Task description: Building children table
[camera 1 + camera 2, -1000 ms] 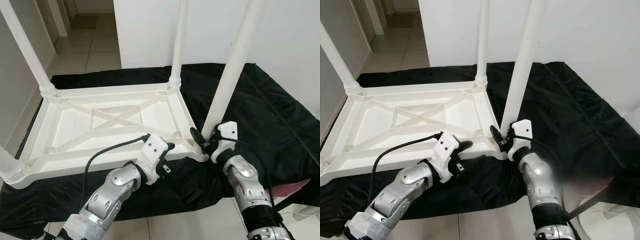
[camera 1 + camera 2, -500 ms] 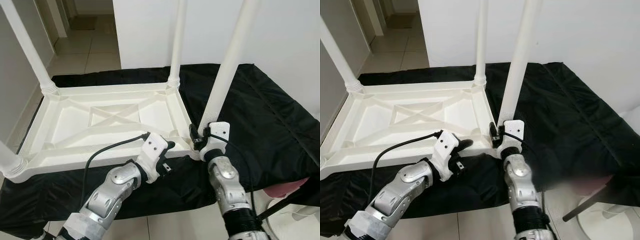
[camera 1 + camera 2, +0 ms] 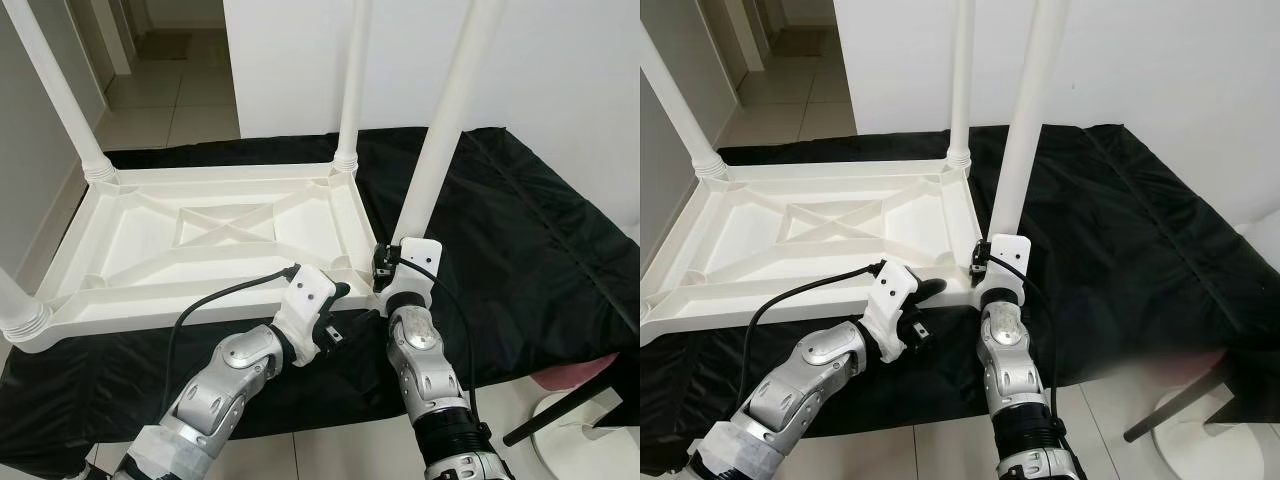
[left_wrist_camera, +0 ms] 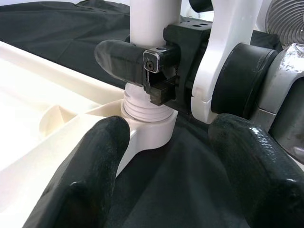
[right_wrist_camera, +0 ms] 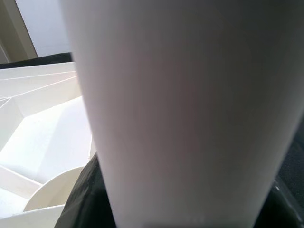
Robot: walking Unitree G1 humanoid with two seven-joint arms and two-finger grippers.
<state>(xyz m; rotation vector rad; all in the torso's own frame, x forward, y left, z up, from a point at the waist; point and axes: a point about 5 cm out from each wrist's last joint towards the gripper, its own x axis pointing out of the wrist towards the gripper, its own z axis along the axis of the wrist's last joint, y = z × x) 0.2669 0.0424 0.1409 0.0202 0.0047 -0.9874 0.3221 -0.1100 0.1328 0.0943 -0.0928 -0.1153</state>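
A black cloth [image 3: 520, 230] is spread over the counter beneath both hands. On it, a white plastic children's table [image 3: 210, 235] is laid upside down, its ribbed underside facing up and its legs pointing upward. The corner nearest the right hand carries the near right leg [image 3: 445, 130], a white tube seated upright in a ribbed corner socket [image 4: 147, 111].

The right hand [image 3: 385, 268] is positioned at the base of this leg, just above the socket. One black finger [image 4: 121, 61] is seen pressed across the leg's front, so the hand is closed around the leg. In the right wrist view, the white tube stands directly in front of the camera, with the table's underside beyond it.

The left hand [image 4: 164, 156] is held low beside the same corner, just short of the socket and near the right hand. Its two black fingers [image 4: 90, 175] are spread wide, with the socket and black cloth visible between them; nothing is gripped. A black cable [image 3: 215, 300] runs along the left arm to the wrist.
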